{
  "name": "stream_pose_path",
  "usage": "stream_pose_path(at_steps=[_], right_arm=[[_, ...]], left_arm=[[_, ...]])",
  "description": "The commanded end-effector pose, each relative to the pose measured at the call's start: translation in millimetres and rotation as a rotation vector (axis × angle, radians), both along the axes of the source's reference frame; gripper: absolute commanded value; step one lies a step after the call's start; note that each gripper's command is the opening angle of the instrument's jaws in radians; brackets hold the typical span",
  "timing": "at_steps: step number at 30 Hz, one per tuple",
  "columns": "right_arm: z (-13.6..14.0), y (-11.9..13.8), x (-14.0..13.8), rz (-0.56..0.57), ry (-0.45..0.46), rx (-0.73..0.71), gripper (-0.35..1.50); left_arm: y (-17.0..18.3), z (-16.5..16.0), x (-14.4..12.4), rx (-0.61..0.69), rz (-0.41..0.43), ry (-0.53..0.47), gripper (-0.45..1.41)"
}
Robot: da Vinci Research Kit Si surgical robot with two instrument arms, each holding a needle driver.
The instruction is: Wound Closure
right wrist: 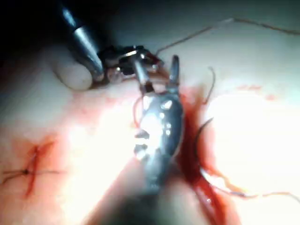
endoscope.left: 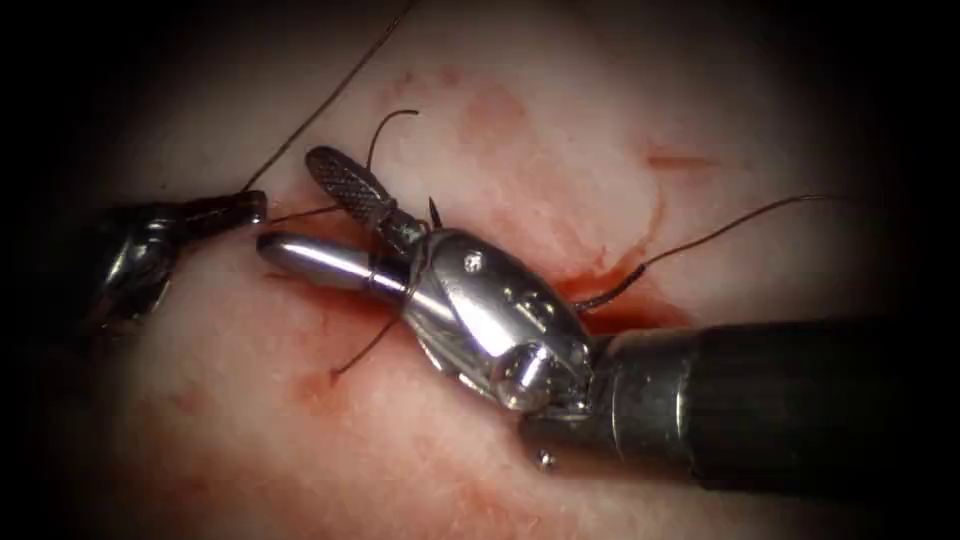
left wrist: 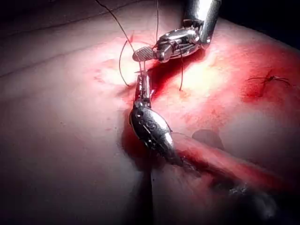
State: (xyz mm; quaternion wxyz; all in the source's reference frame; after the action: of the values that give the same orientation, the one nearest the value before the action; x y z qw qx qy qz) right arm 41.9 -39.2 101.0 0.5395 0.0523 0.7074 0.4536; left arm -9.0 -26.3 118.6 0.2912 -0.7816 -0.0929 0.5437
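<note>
My right tool (endoscope.left: 290,202) reaches in from the right over the tissue (endoscope.left: 520,130), jaws open and holding nothing. Dark thread (endoscope.left: 385,262) is wound around the base of its jaws. My left tool (endoscope.left: 255,207) lies at the left, shut on the thread (endoscope.left: 330,95) that runs up and away from its tip. In the left wrist view the left tool (left wrist: 142,77) points at the right tool's serrated jaw (left wrist: 144,54). The right wrist view shows the right tool (right wrist: 157,70) open. A short dark point (endoscope.left: 433,212) stands by the right tool's wrist; I cannot tell whether it is the needle.
The cut (endoscope.left: 625,305) holds red fluid, right of the jaws, and a thread (endoscope.left: 720,232) leaves it toward the right. A loose thread end (endoscope.left: 392,120) curls above the right tool. A tied stitch (left wrist: 269,79) (right wrist: 27,171) lies farther along the wound.
</note>
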Motion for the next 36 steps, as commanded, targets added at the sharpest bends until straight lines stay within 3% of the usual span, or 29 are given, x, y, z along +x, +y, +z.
stream_pose_path(at_steps=[1,9,20,29,36], right_arm=[[0.9,-0.3,0.4,-0.001,-0.015,0.007,0.59],[2.1,-0.5,-0.8,0.026,-0.079,0.049,0.46],[3.2,-0.1,-2.1,0.083,-0.131,0.092,0.46],[3.5,0.6,-0.7,0.106,-0.217,0.129,0.64],[3.7,1.0,0.6,0.135,-0.283,0.156,0.68]], left_arm=[[-0.6,0.6,-0.6,0.000,0.003,-0.001,-0.45],[-1.7,0.2,-0.7,-0.007,0.002,-0.007,-0.45],[-3.4,0.8,-1.1,-0.004,0.012,-0.011,-0.45],[-3.4,0.8,-1.5,-0.007,0.015,-0.014,-0.45],[-3.1,1.0,-1.7,-0.008,0.018,-0.012,-0.45]])
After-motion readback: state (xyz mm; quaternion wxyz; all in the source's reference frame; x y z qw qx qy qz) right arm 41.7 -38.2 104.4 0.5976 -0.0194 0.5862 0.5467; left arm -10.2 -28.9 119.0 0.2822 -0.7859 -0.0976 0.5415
